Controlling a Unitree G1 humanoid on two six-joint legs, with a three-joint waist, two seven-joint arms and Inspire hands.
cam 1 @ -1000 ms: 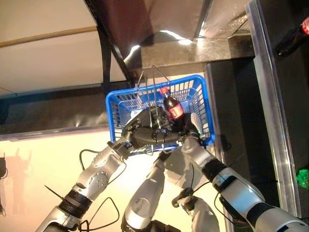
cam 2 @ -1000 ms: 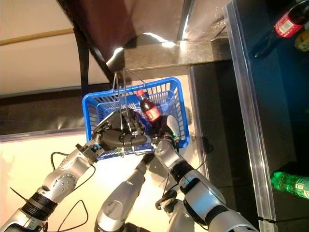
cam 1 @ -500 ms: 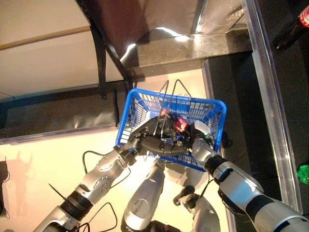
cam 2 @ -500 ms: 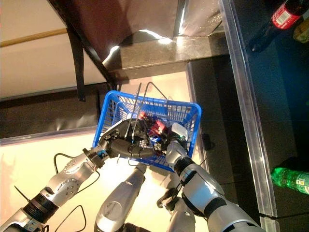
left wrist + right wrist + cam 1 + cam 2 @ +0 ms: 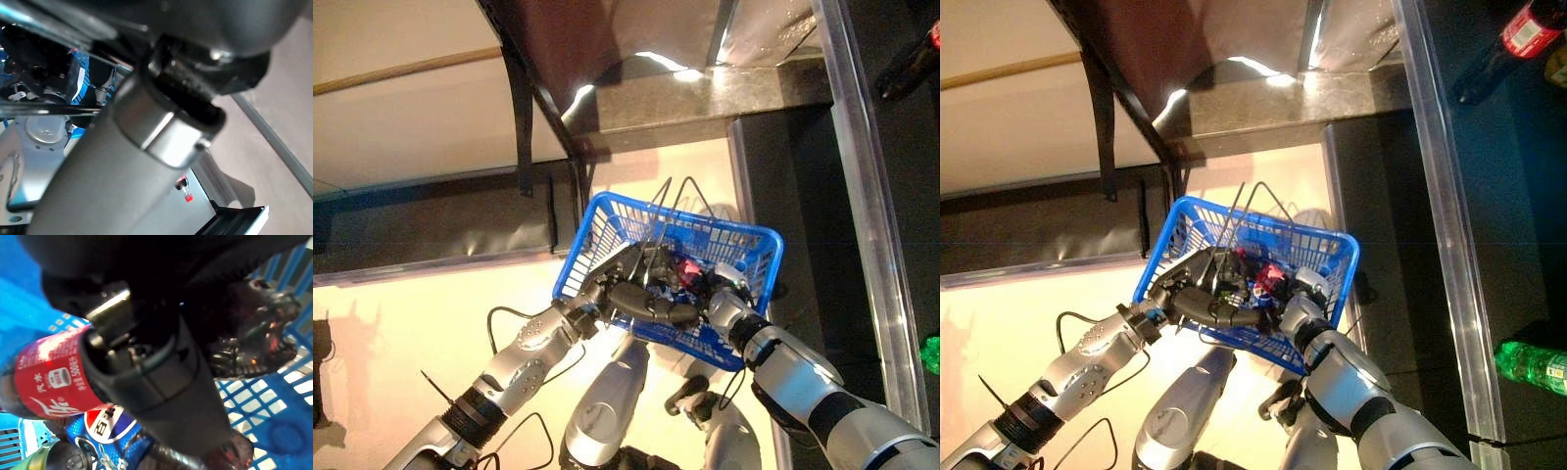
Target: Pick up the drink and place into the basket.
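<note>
The blue wire basket hangs tilted in front of me, its thin metal handles raised. My left hand reaches in from the lower left, fingers curled round those handles. A cola bottle with a red label lies low inside the basket, its red showing in the left eye view. My right hand reaches into the basket from the right, and in the right wrist view its thumb lies across the bottle. A blue-labelled bottle and a green one lie under it.
A glass-fronted shelf with a metal rail runs down the right side. It holds another cola bottle and a green bottle. A dark stone ledge crosses the top, with a black strap hanging beside it.
The cola bottle went from upright at the basket's rim to lying low inside it, my right hand following it in. The basket tilted and swung right.
</note>
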